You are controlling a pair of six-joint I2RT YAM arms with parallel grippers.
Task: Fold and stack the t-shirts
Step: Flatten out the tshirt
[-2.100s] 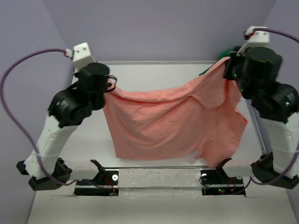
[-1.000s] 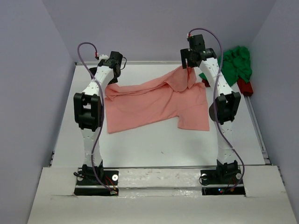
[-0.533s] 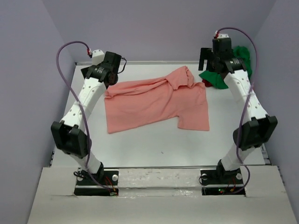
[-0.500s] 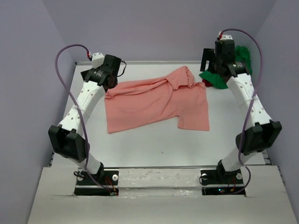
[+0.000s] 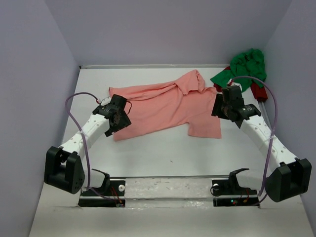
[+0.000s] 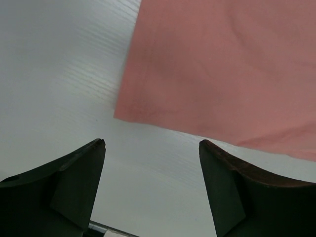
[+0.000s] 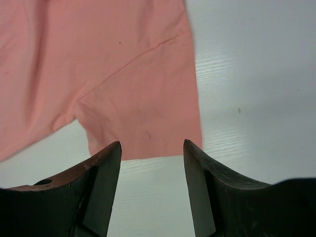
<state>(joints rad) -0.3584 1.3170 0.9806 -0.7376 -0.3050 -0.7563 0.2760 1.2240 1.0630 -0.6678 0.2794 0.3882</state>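
Salmon pink t-shirt (image 5: 163,106) lies spread on the white tabletop (image 5: 168,153), its far right part bunched in folds. Green t-shirt (image 5: 247,64) is crumpled in a heap at the far right corner. Left claw (image 6: 150,144) hangs over the pink shirt's near left corner, jaws apart and empty; right claw (image 7: 151,144) — likewise apart, holding nothing — over its near right edge.

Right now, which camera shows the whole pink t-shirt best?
The top external view: the pink t-shirt lies spread on the table, nearly its full outline visible. The left wrist view catches just one corner; the right wrist view, only a lower flap and edge.
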